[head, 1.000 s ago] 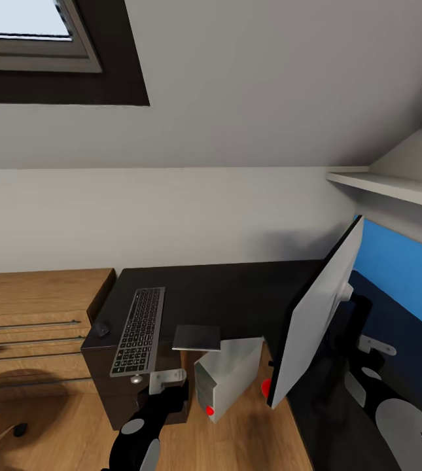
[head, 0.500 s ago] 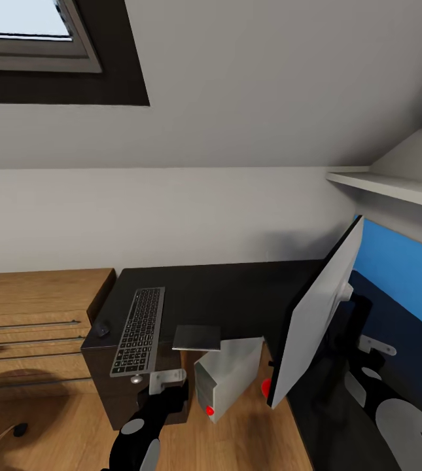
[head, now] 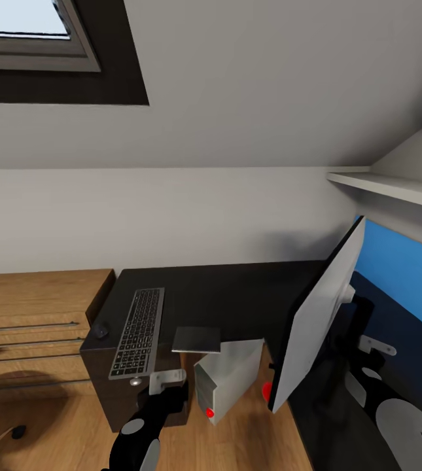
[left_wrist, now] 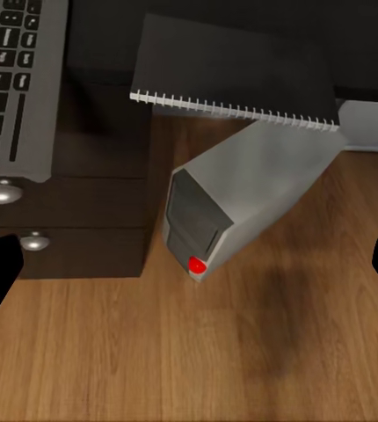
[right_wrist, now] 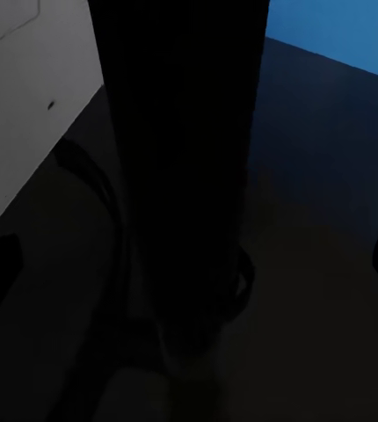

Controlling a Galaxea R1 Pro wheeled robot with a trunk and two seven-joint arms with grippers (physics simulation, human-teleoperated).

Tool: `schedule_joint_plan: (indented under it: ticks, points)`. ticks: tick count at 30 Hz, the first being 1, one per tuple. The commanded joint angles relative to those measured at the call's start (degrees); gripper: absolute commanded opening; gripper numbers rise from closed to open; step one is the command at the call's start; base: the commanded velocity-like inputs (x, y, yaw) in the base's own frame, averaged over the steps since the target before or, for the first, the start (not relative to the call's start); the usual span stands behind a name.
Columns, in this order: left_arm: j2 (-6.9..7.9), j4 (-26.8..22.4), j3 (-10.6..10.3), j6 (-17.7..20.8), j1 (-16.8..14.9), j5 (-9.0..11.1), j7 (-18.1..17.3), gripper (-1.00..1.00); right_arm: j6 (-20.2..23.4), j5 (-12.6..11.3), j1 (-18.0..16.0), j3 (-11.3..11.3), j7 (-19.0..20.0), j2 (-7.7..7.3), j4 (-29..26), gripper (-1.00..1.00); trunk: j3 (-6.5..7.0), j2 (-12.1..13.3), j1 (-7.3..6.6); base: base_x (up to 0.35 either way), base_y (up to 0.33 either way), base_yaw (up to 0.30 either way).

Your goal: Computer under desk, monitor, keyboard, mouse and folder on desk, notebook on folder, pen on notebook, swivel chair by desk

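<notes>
The desk (head: 237,288) has a glossy black top. The floor (left_wrist: 189,352) and chest of drawers (head: 34,314) look like warm matt wood. The computer (left_wrist: 242,198) has a smooth, matt grey casing; the drawer knobs (left_wrist: 3,191) shine like metal.

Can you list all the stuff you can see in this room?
desk: one, glossy black, against the wall
keyboard: one, dark grey, on the desk's left end
mouse: one, dark, left of the keyboard
notebook: one, grey, spiral-bound, at the desk's front edge
computer: one, light grey, on the wood floor
monitor: one, grey back, on the desk's right side
chest of drawers: one, light wood, left
left gripper: black, above the floor
</notes>
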Motion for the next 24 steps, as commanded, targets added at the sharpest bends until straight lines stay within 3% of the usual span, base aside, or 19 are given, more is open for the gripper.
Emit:
schedule_joint_plan:
  ticks: [1,24]
  points:
    - [0.02,-0.1,-0.1,0.2,0.0,0.6,0.5,1.00,-0.2,-0.4,-0.1,0.2,-0.1,-0.02,0.1,1.00,-0.08,-0.1,0.02,0.057,0.000,0.000]
    - [0.02,0.2,-0.1,0.2,0.0,0.6,0.5,1.00,-0.7,-0.4,-0.1,0.1,-0.1,-0.11,0.1,1.00,-0.08,-0.1,0.02,0.043,0.000,0.000]
